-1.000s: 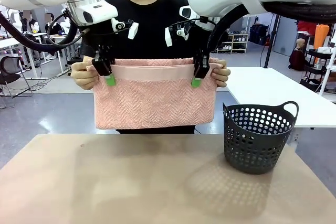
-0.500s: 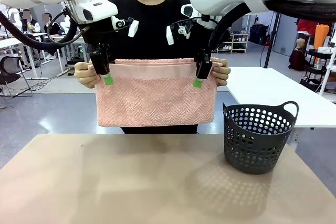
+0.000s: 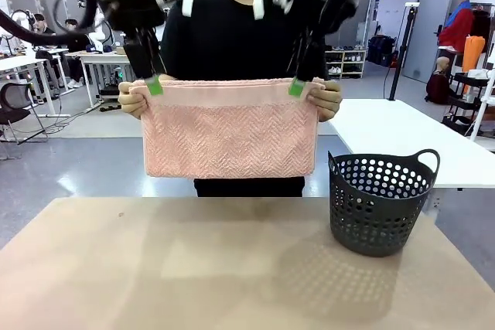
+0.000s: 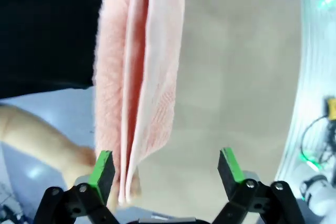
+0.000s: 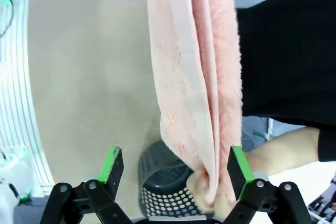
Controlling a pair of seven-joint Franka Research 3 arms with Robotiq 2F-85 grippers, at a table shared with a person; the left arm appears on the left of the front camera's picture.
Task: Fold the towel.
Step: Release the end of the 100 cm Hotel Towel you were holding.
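Note:
The salmon-pink towel [image 3: 232, 133] hangs folded in front of the person, above the table's far edge. The person's hands [image 3: 131, 102] [image 3: 329, 100] pinch its two upper corners. My left gripper [image 3: 153, 83] hovers at the upper left corner and my right gripper [image 3: 298, 86] at the upper right, green pads level with the top edge. In the left wrist view the gripper [image 4: 165, 166] is open, with the towel [image 4: 142, 77] loose beside one finger. In the right wrist view the gripper [image 5: 173, 163] is also open, and the towel [image 5: 189, 77] hangs unclamped near one finger.
A dark grey perforated basket [image 3: 383, 202] with handles stands on the tan table [image 3: 193, 268] at the right, also seen below the towel as the basket [image 5: 163, 187]. A white table and office furniture stand behind the person.
Both grippers let go of the towel's top band and rose to its upper edge. The person keeps hold of the corners and has lifted the towel slightly.

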